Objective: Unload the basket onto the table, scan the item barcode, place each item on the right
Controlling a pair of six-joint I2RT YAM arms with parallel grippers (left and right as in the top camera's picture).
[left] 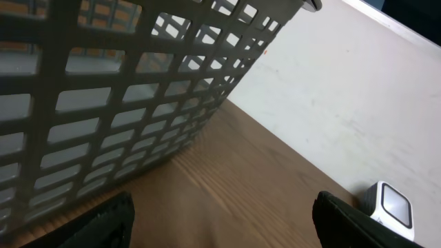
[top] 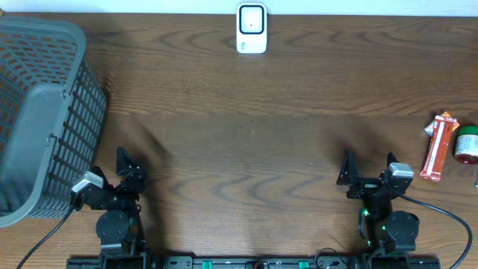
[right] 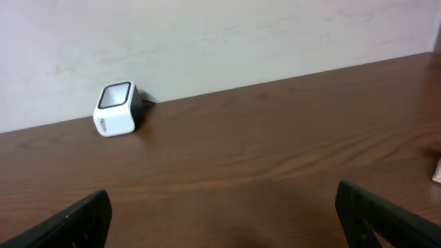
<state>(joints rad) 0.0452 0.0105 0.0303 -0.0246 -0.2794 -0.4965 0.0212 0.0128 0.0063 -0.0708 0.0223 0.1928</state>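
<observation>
The left end effector (top: 128, 166) and right end effector (top: 367, 166) are hovering near, fingers apart and empty, while the orange packet (top: 439, 146) is lying at the bench's (top: 246, 134) right edge, the white scanner (top: 252, 28) standing far centre.

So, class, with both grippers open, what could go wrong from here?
The orange snack packet and green-and-red tub lie side by side at far right, so the right gripper might knock or grab the wrong one. The left gripper sits close to the grey basket and could bump it.
</observation>
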